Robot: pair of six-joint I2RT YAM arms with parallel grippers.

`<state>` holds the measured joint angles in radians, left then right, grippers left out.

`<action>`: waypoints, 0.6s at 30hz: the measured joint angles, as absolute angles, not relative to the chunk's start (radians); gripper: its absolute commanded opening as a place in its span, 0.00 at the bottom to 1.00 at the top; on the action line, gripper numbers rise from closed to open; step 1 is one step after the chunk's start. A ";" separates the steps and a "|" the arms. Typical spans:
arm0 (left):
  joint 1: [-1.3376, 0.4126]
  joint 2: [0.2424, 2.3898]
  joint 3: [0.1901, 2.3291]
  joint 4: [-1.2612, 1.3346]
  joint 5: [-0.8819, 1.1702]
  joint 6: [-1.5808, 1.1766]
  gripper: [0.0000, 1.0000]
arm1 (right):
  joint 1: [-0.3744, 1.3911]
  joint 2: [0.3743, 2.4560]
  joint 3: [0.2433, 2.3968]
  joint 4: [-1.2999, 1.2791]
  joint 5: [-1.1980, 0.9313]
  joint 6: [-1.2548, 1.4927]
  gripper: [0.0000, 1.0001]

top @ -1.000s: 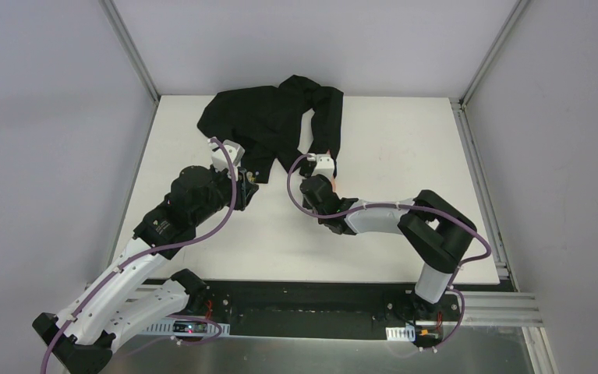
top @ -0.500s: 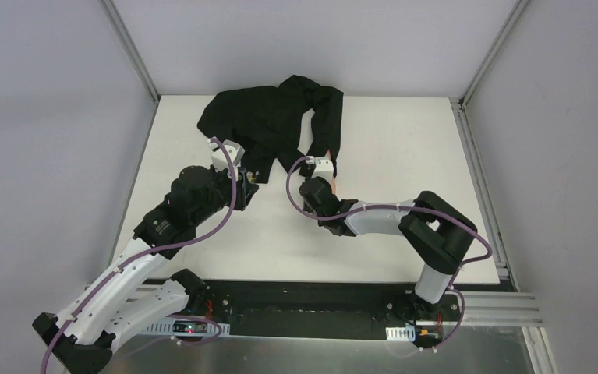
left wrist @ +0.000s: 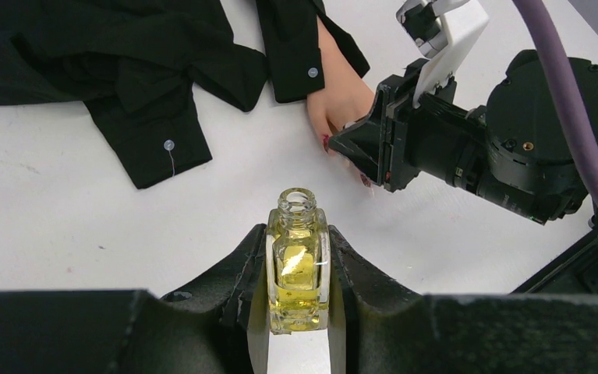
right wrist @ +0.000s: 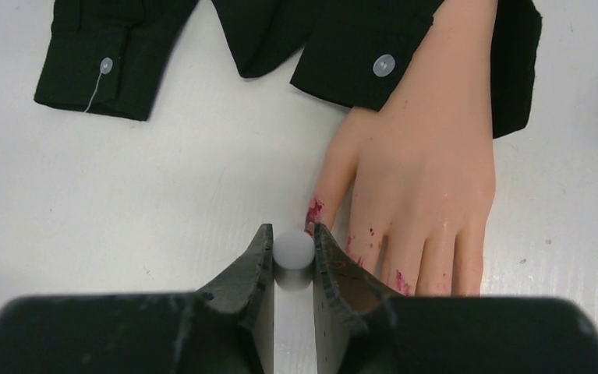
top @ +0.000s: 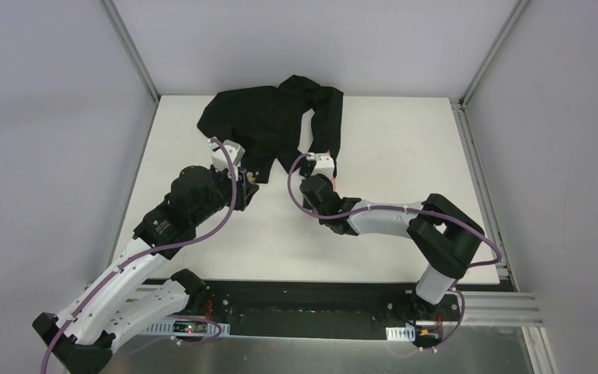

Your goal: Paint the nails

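The pale mannequin hand (right wrist: 428, 171) lies flat, its wrist in a black sleeve (right wrist: 358, 47). The thumb nail (right wrist: 314, 210) is smeared dark red, and red spots mark the fingers. The other nails are hidden behind my right gripper (right wrist: 292, 234), which is shut on a white round brush cap (right wrist: 293, 249) right at the thumb tip. The brush tip is hidden. My left gripper (left wrist: 298, 234) is shut on the open yellowish polish bottle (left wrist: 298, 273), held upright to the left of the hand (left wrist: 342, 97). In the top view the left gripper (top: 246, 183) is to the left of the hand and the right gripper (top: 328, 178) is over it.
A black shirt (top: 268, 121) is spread over the back of the white table (top: 405, 156), with a second cuff (left wrist: 159, 152) lying left of the hand. Metal frame rails (top: 479, 171) run along the table's sides.
The right arm's elbow has swung a little to the right while its gripper stays at the hand's fingertips. The left arm and bottle have not moved.
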<state>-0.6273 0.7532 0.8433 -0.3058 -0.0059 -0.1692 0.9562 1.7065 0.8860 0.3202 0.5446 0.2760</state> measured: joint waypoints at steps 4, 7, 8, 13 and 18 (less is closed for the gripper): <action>-0.627 0.755 0.843 -0.306 -0.001 -0.169 0.00 | 0.936 1.710 0.916 0.298 0.533 0.276 0.00; -0.627 0.759 0.843 -0.306 -0.001 -0.170 0.00 | 0.914 1.721 0.939 0.298 0.522 0.276 0.00; -0.627 0.760 0.843 -0.306 -0.001 -0.169 0.00 | 0.907 1.727 0.947 0.299 0.517 0.276 0.00; -0.627 0.760 0.843 -0.306 -0.001 -0.169 0.00 | 0.892 1.752 0.968 0.299 0.506 0.276 0.00; -0.627 0.760 0.843 -0.306 -0.001 -0.169 0.00 | 0.889 1.769 0.976 0.299 0.488 0.276 0.00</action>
<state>-0.6273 0.7601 0.8433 -0.3061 -0.0006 -0.1692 0.8894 1.7695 0.9764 0.2985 0.4885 0.2764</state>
